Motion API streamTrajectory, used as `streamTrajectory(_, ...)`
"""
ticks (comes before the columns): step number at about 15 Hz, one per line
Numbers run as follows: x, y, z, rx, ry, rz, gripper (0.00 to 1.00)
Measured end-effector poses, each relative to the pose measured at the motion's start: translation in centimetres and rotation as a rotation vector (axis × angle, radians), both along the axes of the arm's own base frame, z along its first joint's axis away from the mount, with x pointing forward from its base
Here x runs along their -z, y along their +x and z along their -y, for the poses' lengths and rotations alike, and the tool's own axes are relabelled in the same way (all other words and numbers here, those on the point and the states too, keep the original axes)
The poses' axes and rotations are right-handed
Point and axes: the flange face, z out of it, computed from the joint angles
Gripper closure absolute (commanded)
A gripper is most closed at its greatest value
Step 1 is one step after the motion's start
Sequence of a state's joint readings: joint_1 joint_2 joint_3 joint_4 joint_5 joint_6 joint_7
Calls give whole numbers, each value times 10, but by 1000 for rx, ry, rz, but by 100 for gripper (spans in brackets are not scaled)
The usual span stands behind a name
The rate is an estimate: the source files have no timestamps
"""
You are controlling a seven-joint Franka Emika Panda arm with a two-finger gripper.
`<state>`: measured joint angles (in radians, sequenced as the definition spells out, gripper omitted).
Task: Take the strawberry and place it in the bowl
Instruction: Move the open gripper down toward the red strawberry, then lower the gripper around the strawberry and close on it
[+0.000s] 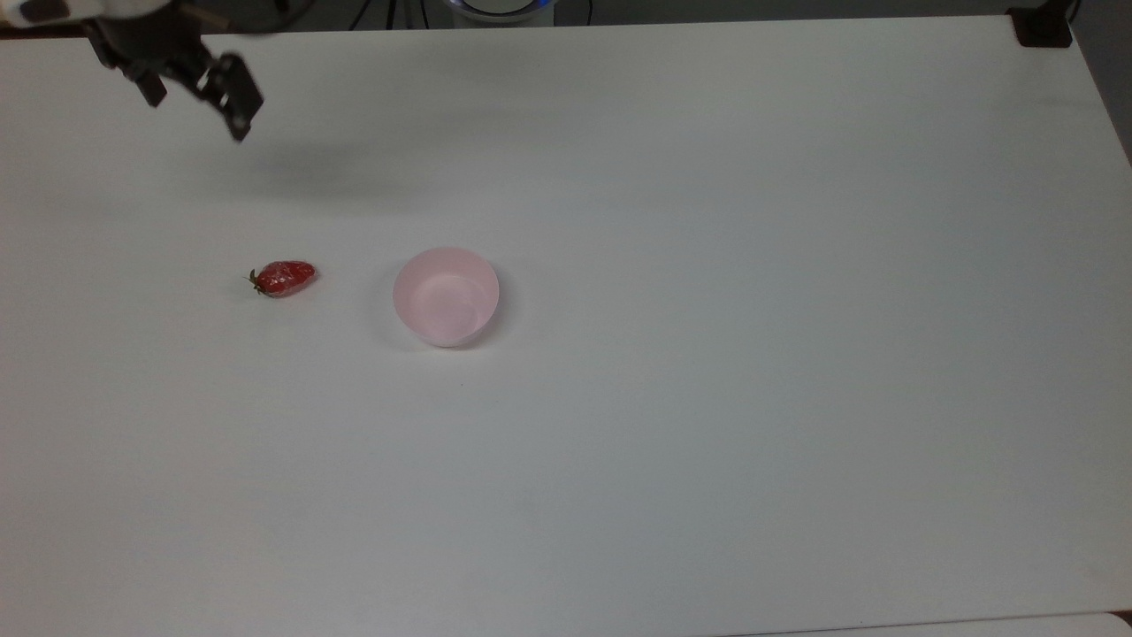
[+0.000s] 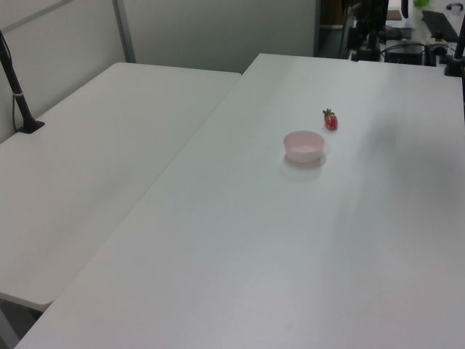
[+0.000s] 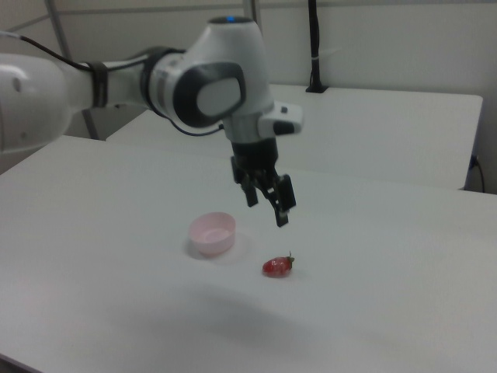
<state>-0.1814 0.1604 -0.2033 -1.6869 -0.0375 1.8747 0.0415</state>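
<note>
Lying on its side on the white bench (image 1: 707, 398), one strawberry (image 1: 284, 277) runs its long axis across the top view, leafy end toward the top view's left, tip toward the one pink bowl (image 1: 446, 295) nearby. Up above, the gripper (image 3: 265, 203) hangs with fingers (image 3: 283, 203) spread apart, holding nothing.

Strawberry (image 1: 283, 278): small, glossy red with whitish highlights, dark green leafy end; lies on its side on the white table (image 1: 707, 442), leafy end toward the top view's left. Bowl (image 1: 446, 295): small, round, pale pink, thin plain walls, upright, nothing inside. Bowl sits near the strawberry, on the top view's right of it, not touching.
</note>
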Motion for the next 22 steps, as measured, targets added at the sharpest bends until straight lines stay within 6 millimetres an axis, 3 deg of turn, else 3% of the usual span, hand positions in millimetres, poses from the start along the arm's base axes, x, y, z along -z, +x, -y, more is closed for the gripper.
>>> streamTrajectory(6,97,33,4,473,-8,111,0)
streamTrajectory(10,148,50,-10,545,-17,108,0)
streamTrajectory(14,179,58,-33,527,-16,65,1)
streamTrajectory(17,195,61,-42,513,-16,45,21)
streamTrajectory(20,199,61,-42,513,-16,40,44)
streamTrajectory(22,199,61,-42,513,-17,39,51)
